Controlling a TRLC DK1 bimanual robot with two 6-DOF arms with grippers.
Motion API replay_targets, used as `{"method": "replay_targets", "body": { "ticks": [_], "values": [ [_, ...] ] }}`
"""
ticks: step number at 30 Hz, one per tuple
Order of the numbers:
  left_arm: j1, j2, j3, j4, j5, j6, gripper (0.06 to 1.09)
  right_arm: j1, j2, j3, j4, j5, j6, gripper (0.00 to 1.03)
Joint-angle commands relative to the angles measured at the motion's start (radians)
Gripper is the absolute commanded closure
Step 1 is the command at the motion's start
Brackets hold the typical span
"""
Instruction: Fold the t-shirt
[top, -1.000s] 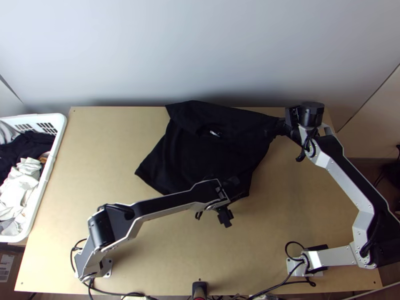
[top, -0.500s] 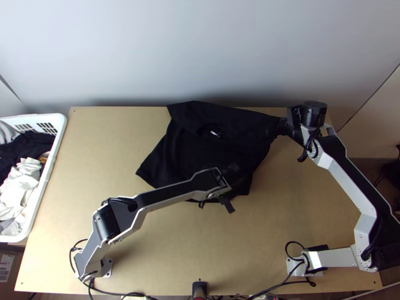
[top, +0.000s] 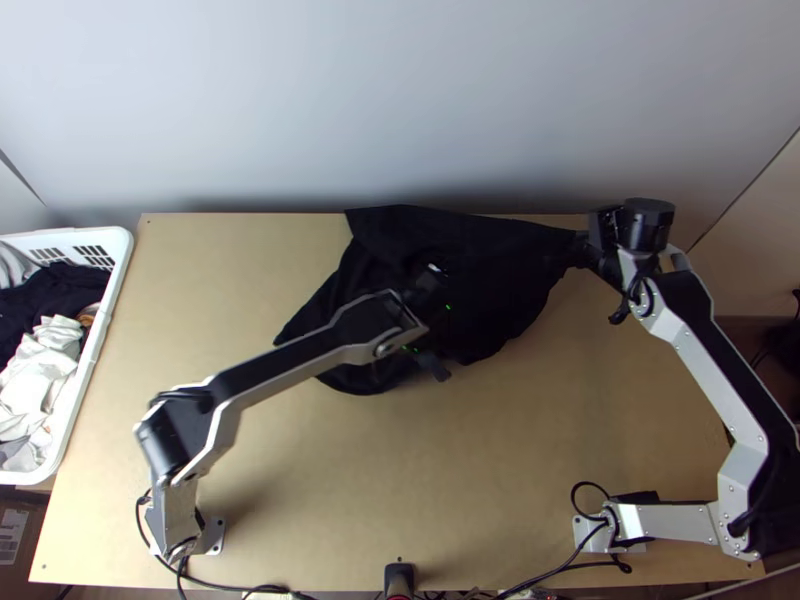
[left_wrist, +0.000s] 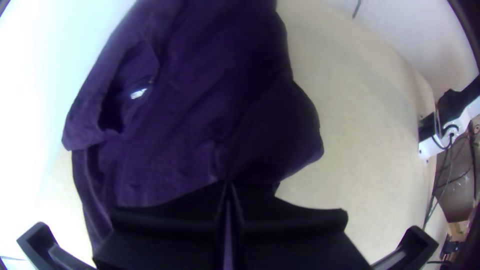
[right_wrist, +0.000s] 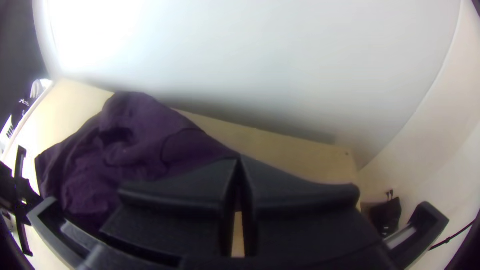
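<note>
The t-shirt (top: 520, 285), far-middle on the desk (top: 500, 470), looks light and floppy, best held by its edges: left hand (left_wrist: 227, 184) pinches its near side, right hand (right_wrist: 239, 158) clamps its right corner.

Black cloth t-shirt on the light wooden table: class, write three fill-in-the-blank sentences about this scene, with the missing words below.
In the top view, the white plastic basket stands at the picture's ____ edge.
The small label inside the black cloth t-shirt is coloured ____.
On the t-shirt, the left gripper and right gripper are shut, not ____.
Missing words: left; white; open.
</note>
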Motion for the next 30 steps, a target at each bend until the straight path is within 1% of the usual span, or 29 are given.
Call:
{"method": "replay_targets", "body": {
  "ticks": [1,5,17,23,26,30],
  "values": [
    [0.048,-0.149,-0.001,-0.020,0.005,0.001,1.05,-0.002,-0.038,0.095,-0.081,-0.012,0.000,1.00],
    [0.094,-0.243,0.034,-0.020,0.005,0.001,1.05,0.006,-0.030,0.227,-0.150,-0.012,-0.003,1.00],
    [0.317,-0.483,0.180,-0.039,0.003,0.005,1.05,0.032,0.014,0.661,-0.340,-0.009,0.011,1.00],
    [0.384,-0.594,0.190,-0.002,0.000,0.004,1.05,0.066,0.039,0.898,-0.420,0.026,0.009,1.00],
    [0.409,-0.638,0.210,0.024,-0.014,0.005,1.05,0.109,0.039,0.991,-0.446,0.071,-0.025,1.00],
    [0.420,-0.677,0.264,0.024,-0.034,0.010,1.05,0.211,0.008,1.037,-0.458,0.155,-0.134,1.00]
  ]
}}
